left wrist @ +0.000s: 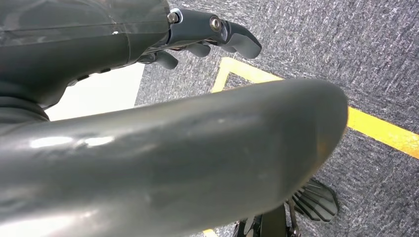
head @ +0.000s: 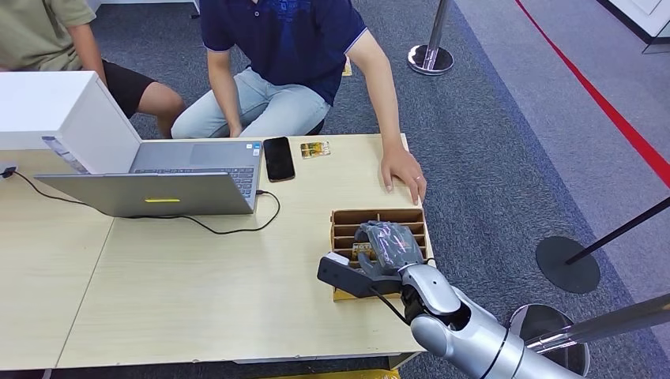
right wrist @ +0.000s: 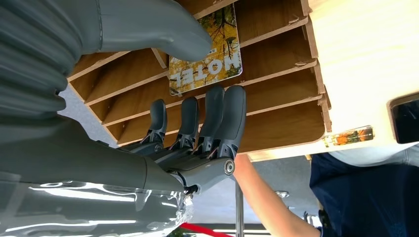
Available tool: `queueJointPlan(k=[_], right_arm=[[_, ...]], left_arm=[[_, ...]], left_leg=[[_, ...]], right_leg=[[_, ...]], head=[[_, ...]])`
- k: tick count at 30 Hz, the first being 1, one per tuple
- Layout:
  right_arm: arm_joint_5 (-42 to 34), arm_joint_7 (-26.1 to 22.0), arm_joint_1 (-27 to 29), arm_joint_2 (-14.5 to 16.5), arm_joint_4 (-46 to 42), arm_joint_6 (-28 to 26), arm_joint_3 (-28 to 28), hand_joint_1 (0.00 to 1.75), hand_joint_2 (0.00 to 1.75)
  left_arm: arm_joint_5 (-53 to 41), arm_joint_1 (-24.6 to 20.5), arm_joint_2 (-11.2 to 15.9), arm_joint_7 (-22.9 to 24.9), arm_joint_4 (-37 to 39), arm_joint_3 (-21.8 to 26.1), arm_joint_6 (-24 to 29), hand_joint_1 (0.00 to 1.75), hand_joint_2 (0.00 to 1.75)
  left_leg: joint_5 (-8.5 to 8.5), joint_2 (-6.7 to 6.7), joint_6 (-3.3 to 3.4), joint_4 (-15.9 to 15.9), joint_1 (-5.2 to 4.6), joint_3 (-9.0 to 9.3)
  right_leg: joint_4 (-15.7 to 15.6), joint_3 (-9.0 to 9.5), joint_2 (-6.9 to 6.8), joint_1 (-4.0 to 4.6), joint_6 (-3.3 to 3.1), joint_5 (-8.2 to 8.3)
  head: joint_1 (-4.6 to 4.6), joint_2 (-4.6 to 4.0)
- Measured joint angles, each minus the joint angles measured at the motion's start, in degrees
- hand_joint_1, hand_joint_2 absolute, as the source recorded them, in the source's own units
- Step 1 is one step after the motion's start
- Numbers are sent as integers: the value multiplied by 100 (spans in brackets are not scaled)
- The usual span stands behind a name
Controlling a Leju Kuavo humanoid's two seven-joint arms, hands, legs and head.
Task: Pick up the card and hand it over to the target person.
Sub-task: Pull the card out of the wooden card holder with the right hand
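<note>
A yellow card printed "HOTEL" stands in a slot of the brown wooden card holder near the table's right edge. My right hand is lowered over the holder. In the right wrist view its thumb lies over one corner of the card, and its dark fingers stretch along the other side, a sliver of wood between their tips and the card. The card peeks out beside the hand. My left hand hangs over the carpet, fingers loosely bent, holding nothing.
A person in a navy shirt sits across the table, one hand flat on the tabletop by the holder. A second person sits at the far left. A laptop, a black phone and another small card lie on the table.
</note>
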Motion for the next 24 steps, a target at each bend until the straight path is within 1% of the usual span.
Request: queueJointPlan(k=[15,24], right_arm=[[0,0,0,0,0,0,0,101,175],[-10,-10,-11,-20,-33,55,64,94,175]], left_arm=[[0,0,0,0,0,0,0,0,0],[-2,1,-12,7,-2,-5,-2,0,0]], left_leg=[[-2,-2,0,2,-1,-2],[-2,-3,0,2,-1,-1]], right_leg=[[3,-1,-4,-1,2,-3],[3,0,-4,-1,2,-4]], head=[[0,0],[0,0]])
